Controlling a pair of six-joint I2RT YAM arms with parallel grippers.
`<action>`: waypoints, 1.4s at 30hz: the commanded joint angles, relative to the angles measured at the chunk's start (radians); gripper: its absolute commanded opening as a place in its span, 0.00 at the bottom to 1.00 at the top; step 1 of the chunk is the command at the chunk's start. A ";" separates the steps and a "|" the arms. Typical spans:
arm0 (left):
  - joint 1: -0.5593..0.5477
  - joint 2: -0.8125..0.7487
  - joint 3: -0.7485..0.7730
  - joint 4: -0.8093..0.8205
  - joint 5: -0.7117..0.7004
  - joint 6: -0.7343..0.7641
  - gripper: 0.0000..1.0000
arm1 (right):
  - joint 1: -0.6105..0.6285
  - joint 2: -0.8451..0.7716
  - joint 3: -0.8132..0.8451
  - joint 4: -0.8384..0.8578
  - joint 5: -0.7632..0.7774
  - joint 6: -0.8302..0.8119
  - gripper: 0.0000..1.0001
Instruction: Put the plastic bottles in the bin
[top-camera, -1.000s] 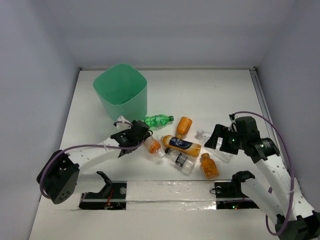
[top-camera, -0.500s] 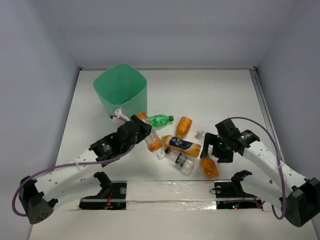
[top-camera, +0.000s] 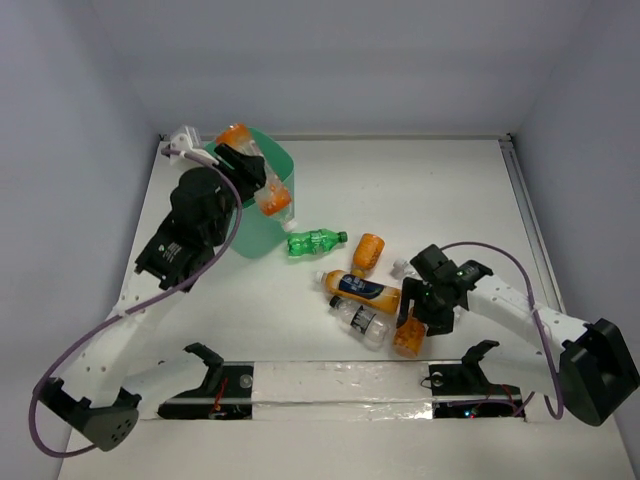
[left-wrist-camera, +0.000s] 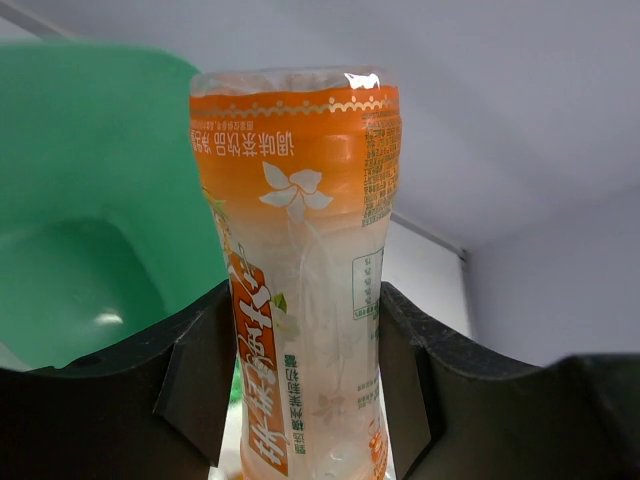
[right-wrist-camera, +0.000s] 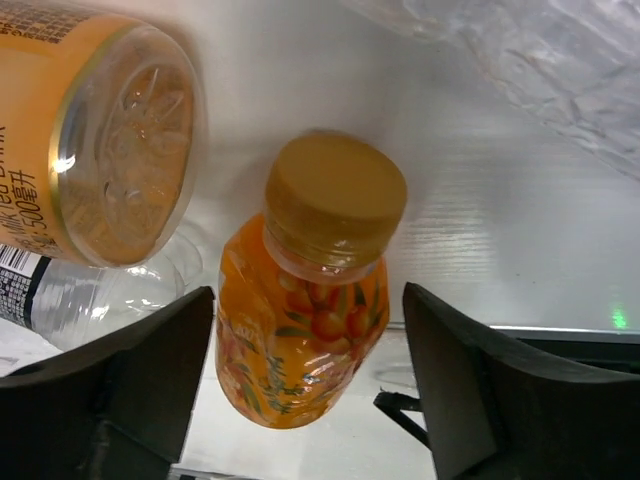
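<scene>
Top external view: left gripper (top-camera: 247, 167) is clamped on an orange-labelled bottle (top-camera: 266, 193), held over the mint bin's (top-camera: 256, 236) edge. Right gripper (top-camera: 416, 322) sits wide around a small orange bottle (top-camera: 408, 341) lying on the table (top-camera: 450, 200). Green bottle (top-camera: 315, 241) lies near the bin.

bin (top-camera: 258, 232): partly behind left arm (top-camera: 190, 230) | held orange bottle (left-wrist-camera: 300, 300): near end cut off in left wrist view | clear bottle (right-wrist-camera: 540, 60): cropped by top edge in right wrist view

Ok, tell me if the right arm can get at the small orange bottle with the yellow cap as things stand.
Probably yes. The right tool is open, its fingers on either side of the small orange bottle, with nothing else between them. The orange bottle with the dark blue label lies close beside one finger and may get nudged.
</scene>
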 joint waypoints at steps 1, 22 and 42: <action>0.111 0.076 0.091 0.053 0.091 0.137 0.44 | 0.012 0.007 -0.012 0.050 0.024 0.021 0.79; 0.395 0.274 0.269 0.133 0.237 0.148 0.43 | 0.021 -0.223 0.026 -0.095 -0.010 0.029 0.38; 0.478 0.281 0.163 0.216 0.165 0.217 0.53 | 0.030 -0.102 0.637 -0.013 -0.062 -0.035 0.35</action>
